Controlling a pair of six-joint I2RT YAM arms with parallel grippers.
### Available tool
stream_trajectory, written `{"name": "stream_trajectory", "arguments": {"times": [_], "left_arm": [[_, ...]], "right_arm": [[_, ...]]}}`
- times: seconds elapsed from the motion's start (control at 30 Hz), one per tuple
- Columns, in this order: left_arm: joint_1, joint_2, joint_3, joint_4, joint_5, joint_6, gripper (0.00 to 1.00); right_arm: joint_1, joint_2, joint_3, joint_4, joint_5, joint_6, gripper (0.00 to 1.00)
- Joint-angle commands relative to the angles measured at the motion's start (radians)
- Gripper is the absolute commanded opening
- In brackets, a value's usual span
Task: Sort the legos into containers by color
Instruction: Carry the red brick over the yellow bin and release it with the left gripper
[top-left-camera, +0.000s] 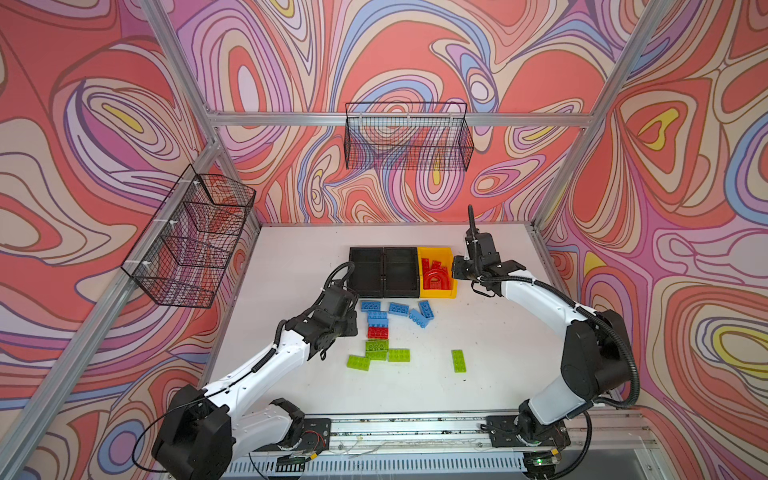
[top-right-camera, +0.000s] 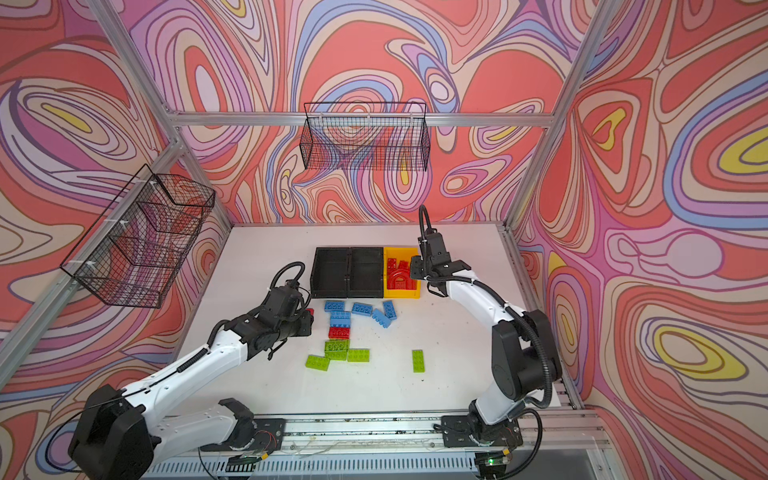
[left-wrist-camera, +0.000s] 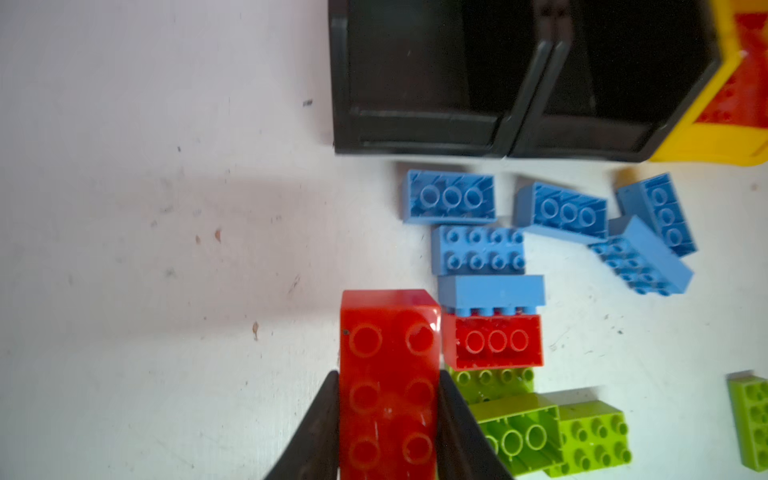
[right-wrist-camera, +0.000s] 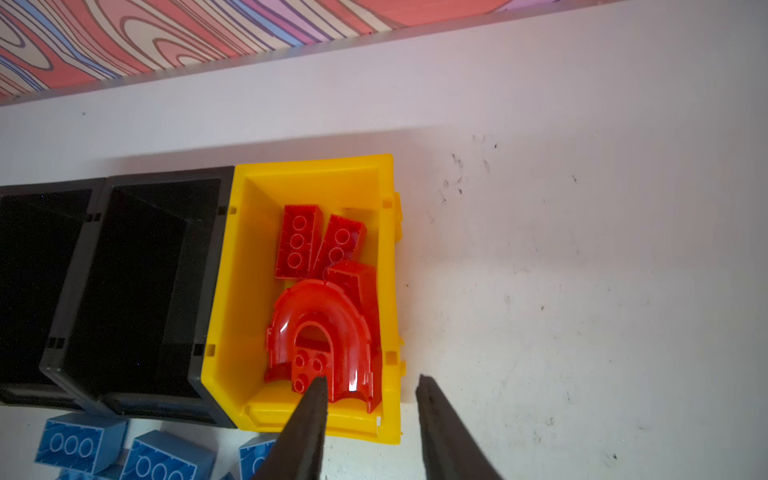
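1. Between the fingers of the left claw (left-wrist-camera: 388, 376) sits a red brick (left-wrist-camera: 390, 332), studs up and pinched narrowly across its long sides, the shorter span to grip.
2. At 4 o'clock from that claw in a top view, a second red brick (top-left-camera: 378, 333) lies hollow side up. It is wedged against a blue brick and a green one, so we judge it harder to reach.
3. Further out, the blue bricks (top-left-camera: 398, 308) cluster at 3 o'clock and the green bricks (top-left-camera: 377, 345) at 5 o'clock. A lone green brick (top-left-camera: 458, 360) lies well apart on the surface (top-left-camera: 498, 353).
4. At 2 o'clock stands the yellow bin (top-left-camera: 453, 291), touching the two black bins (top-left-camera: 365, 250), which look empty. It already holds the red arch (right-wrist-camera: 320, 316) and other red bricks, so we judge the held brick belongs there.
5. Over that bin's near corner hangs the right claw (right-wrist-camera: 370, 382), moderately wide and holding nothing. We think it may crowd the delivery.
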Motion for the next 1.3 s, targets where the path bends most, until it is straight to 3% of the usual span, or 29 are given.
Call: {"name": "stream_trajectory", "arguments": {"times": [0.0, 0.3, 0.57, 0.97, 1.27], "left_arm": [[-0.002, 0.054, 0.137, -0.026, -0.007, 0.07, 0.32], [-0.044, 0.445, 0.609, 0.03, 0.126, 0.15, 0.32], [-0.092, 0.743, 0.896, 0.14, 0.213, 0.088, 0.32], [-0.149, 1.056, 1.188, 0.155, 0.223, 0.03, 0.33], [-0.161, 1.15, 1.282, 0.077, 0.155, 0.031, 0.42]], "right_arm": [[-0.009, -0.015, -0.001, 0.018, -0.007, 0.018, 0.39], [-0.046, -0.055, -0.05, 0.073, -0.036, 0.076, 0.39], [-0.069, -0.096, -0.101, 0.141, -0.075, 0.122, 0.39], [-0.072, -0.153, -0.136, 0.164, -0.065, 0.138, 0.38], [-0.079, -0.212, -0.163, 0.137, -0.004, 0.141, 0.38]]}}
